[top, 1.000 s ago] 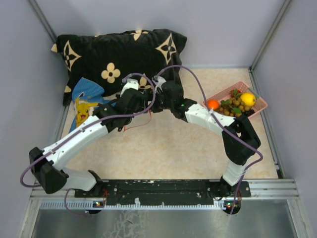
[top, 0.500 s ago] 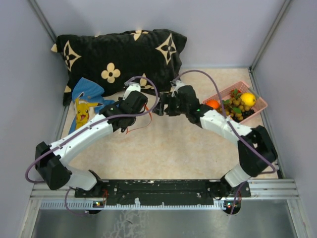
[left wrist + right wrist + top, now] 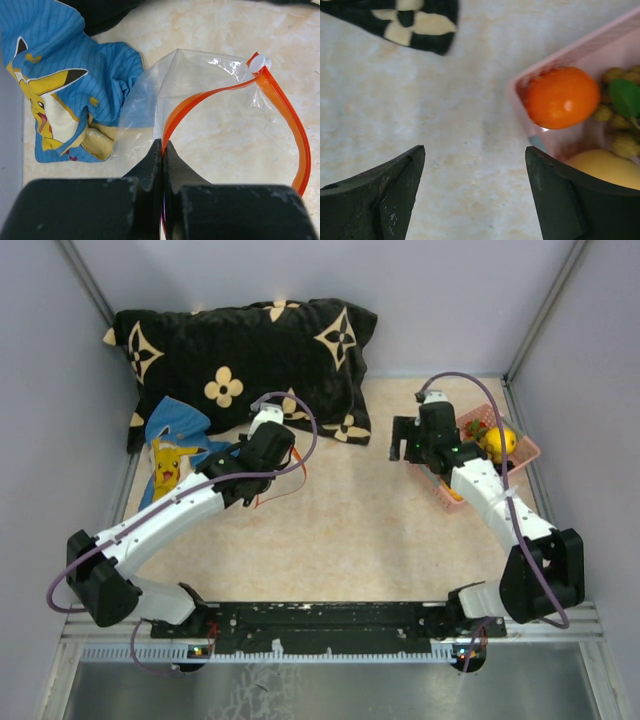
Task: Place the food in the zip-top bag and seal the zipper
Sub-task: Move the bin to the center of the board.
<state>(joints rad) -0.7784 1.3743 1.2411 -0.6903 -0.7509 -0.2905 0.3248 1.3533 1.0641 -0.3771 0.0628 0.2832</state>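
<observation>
My left gripper (image 3: 163, 145) is shut on the orange-red zipper (image 3: 295, 130) of the clear zip-top bag (image 3: 200, 100). The bag's mouth is looped open above the table, with a white slider (image 3: 260, 62) at its far end. In the top view a thin piece of the zipper (image 3: 290, 478) shows beside the left gripper (image 3: 262, 468). My right gripper (image 3: 474, 150) is open and empty, just left of the pink basket (image 3: 580, 40). The basket holds the food: an orange citrus (image 3: 562, 97), a yellow lemon (image 3: 602, 167) and small brownish balls (image 3: 625, 145). In the top view the right gripper (image 3: 400, 445) partly hides the basket.
A blue cartoon-print cloth (image 3: 65, 85) lies against the bag's left side, also seen in the top view (image 3: 170, 450). A black pillow with cream flower marks (image 3: 240, 350) fills the back of the table. Walls close in the left, back and right sides.
My right gripper has left the bag's mouth and swung right to the basket, now open. My left gripper has stayed shut on the zipper, hardly moving.
</observation>
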